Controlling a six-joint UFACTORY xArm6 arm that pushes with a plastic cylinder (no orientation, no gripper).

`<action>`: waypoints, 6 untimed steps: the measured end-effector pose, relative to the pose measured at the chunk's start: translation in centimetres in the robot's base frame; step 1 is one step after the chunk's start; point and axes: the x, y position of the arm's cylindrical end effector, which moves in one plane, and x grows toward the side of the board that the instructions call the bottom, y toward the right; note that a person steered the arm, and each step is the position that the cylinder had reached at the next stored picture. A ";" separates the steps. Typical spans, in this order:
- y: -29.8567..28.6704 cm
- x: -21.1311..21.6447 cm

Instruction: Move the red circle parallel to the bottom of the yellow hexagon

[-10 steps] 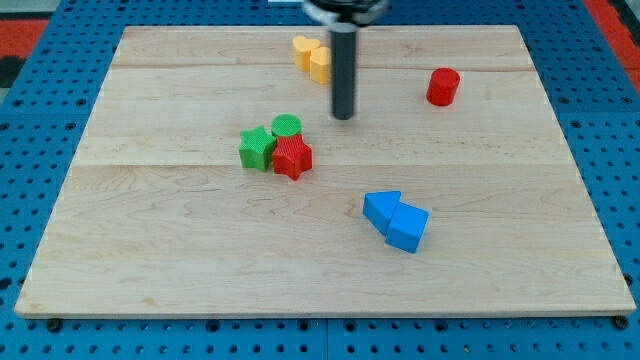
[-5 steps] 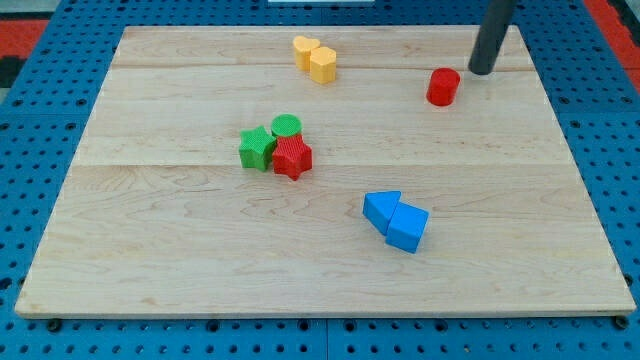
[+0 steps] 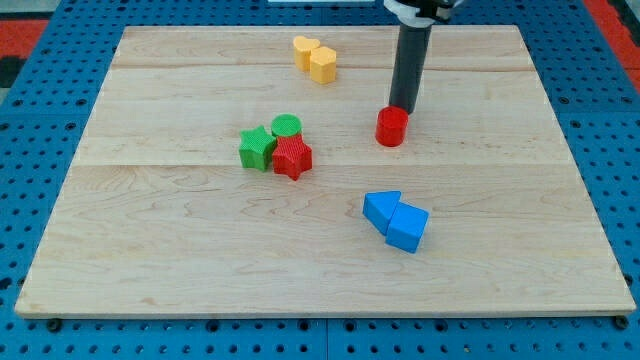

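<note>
The red circle point(image 3: 392, 127) is a short red cylinder right of the board's middle. My tip point(image 3: 402, 107) touches its upper right side, the dark rod rising toward the view's top. The yellow hexagon point(image 3: 322, 65) sits near the view's top, left of the rod, touching another yellow block point(image 3: 304, 50) on its upper left. The red circle lies to the lower right of the hexagon, well below it.
A green star point(image 3: 257, 148), a green circle point(image 3: 286, 126) and a red star point(image 3: 292, 157) cluster left of the middle. Two blue blocks point(image 3: 381, 208) point(image 3: 407, 228) touch each other at the lower right. The wooden board point(image 3: 150, 250) rests on a blue pegboard.
My tip swung from the middle to the upper right of the red circle, then pushed it down and left, from near the right edge toward the middle.
</note>
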 end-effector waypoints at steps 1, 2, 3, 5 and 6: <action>0.6 1.6; 0.6 3.2; 0.6 4.1; -6.8 4.3; -2.9 5.4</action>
